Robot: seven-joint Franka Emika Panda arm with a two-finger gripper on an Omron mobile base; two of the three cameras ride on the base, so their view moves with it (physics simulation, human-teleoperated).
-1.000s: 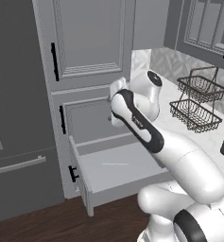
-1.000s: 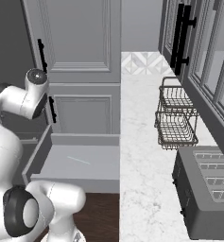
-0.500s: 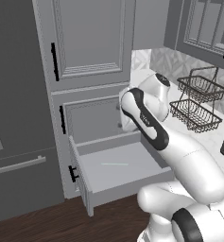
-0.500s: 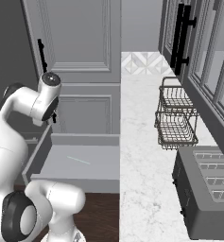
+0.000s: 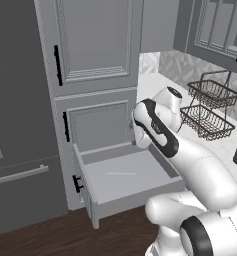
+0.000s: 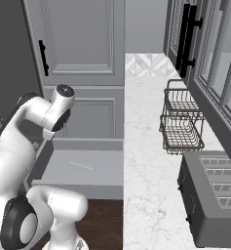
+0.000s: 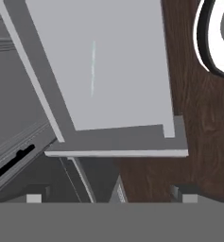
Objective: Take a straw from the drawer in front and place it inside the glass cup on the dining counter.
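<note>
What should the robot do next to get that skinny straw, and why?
Probably lower the gripper into the open drawer toward the straw. The straw lies flat on the drawer floor, nothing else near it, and in the hand view it sits well ahead of the fingertips, which stand wide apart and hold nothing. So coming down over the straw's middle seems the sensible step before closing.

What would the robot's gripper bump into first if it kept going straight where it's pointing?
Probably the drawer: the open gripper looks down at its front edge, with the pale floor and the straw just beyond. Depth is hard to judge.
</note>
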